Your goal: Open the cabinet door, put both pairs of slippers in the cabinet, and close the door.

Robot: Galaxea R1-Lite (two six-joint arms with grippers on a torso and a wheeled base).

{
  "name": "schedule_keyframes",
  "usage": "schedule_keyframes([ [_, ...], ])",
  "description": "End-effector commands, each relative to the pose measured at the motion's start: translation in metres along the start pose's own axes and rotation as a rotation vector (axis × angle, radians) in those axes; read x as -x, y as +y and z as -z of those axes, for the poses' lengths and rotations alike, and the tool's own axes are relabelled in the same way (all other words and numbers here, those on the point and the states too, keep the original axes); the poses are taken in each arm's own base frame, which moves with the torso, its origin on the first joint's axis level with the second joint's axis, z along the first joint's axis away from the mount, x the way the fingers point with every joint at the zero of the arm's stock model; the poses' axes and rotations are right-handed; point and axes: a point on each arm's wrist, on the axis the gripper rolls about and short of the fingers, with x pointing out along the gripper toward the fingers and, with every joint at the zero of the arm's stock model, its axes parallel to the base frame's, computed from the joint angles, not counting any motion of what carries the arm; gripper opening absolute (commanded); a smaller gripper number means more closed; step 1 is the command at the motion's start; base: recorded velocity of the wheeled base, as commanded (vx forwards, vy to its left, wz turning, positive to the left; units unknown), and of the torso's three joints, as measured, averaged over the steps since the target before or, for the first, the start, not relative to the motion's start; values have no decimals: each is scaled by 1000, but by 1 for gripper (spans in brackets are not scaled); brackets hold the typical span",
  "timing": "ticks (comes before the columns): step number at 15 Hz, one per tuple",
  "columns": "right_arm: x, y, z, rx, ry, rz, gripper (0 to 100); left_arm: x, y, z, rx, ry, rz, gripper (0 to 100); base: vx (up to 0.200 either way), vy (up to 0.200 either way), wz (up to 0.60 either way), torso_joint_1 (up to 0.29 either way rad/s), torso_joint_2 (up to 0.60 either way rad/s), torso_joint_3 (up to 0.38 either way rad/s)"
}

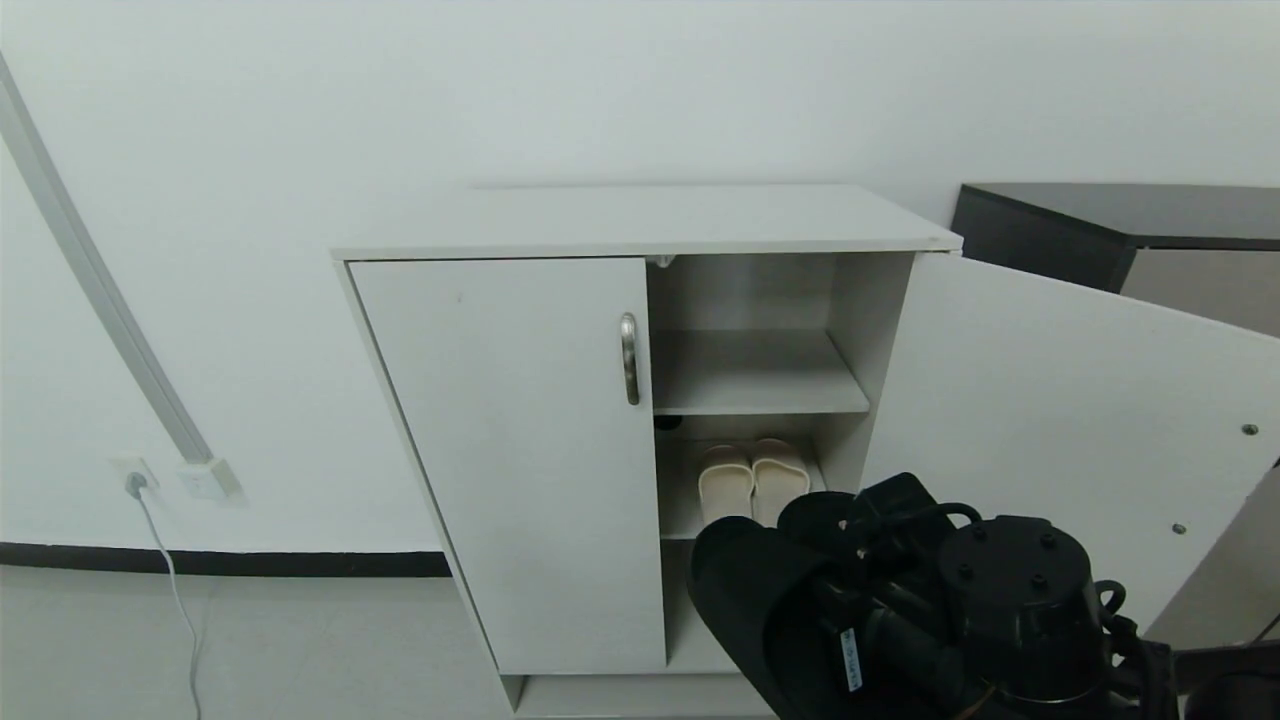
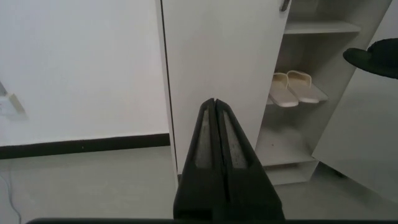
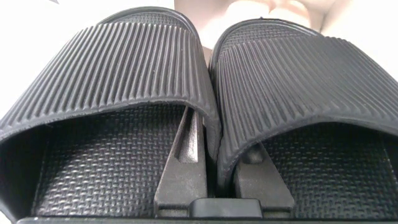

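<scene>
The white cabinet (image 1: 640, 225) stands against the wall with its left door (image 1: 510, 450) closed and its right door (image 1: 1060, 400) swung wide open. A cream pair of slippers (image 1: 752, 480) lies side by side on the middle shelf, also visible as cream slippers (image 2: 295, 89) from the left wrist. My right gripper (image 3: 217, 140) is shut on the black pair of slippers (image 3: 199, 81), clamping their two inner edges together. It holds the black slippers (image 1: 760, 600) low in front of the open compartment. My left gripper (image 2: 215, 102) is shut with nothing in it, out in front of the closed door.
The upper shelf (image 1: 755, 385) holds nothing. A metal handle (image 1: 629, 358) sits on the closed door's edge. A dark cabinet (image 1: 1120, 225) stands behind the open door. A wall socket with a cable (image 1: 135, 480) is at the left, above bare grey floor (image 1: 250, 640).
</scene>
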Motion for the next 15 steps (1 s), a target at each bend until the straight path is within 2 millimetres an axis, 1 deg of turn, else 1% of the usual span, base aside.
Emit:
schedule_keyframes([
  [1, 0, 0, 0, 1, 2, 1, 0, 0, 0, 0, 1, 1, 0, 0, 0, 0, 0, -76, 452, 378],
  [4, -1, 1, 0, 2, 0, -1, 0, 0, 0, 0, 1, 1, 0, 0, 0, 0, 0, -30, 403, 352],
  [9, 0, -1, -2, -4, -8, 4, 0, 0, 0, 0, 1, 1, 0, 0, 0, 0, 0, 0, 16, 7],
  [11, -3, -1, 1, -3, -2, 6, 0, 0, 0, 0, -4, 1, 0, 0, 0, 0, 0, 0, 0, 0],
  [12, -9, 2, -1, -6, -12, 8, 0, 0, 0, 0, -2, 1, 1, 0, 0, 0, 0, -22, 149, 149],
  [13, -21, 9, -8, -16, -41, 42, 0, 0, 0, 0, -4, 1, 0, 0, 0, 0, 0, -12, 100, 90],
  [14, -24, 11, -9, -21, -45, 52, 0, 0, 0, 0, -4, 1, 1, 0, 0, 0, 0, 7, 56, 56],
  [15, -54, 25, -15, -65, -28, 188, 0, 0, 0, 0, -4, 1, 0, 0, 0, 0, 0, 0, 0, 0],
])
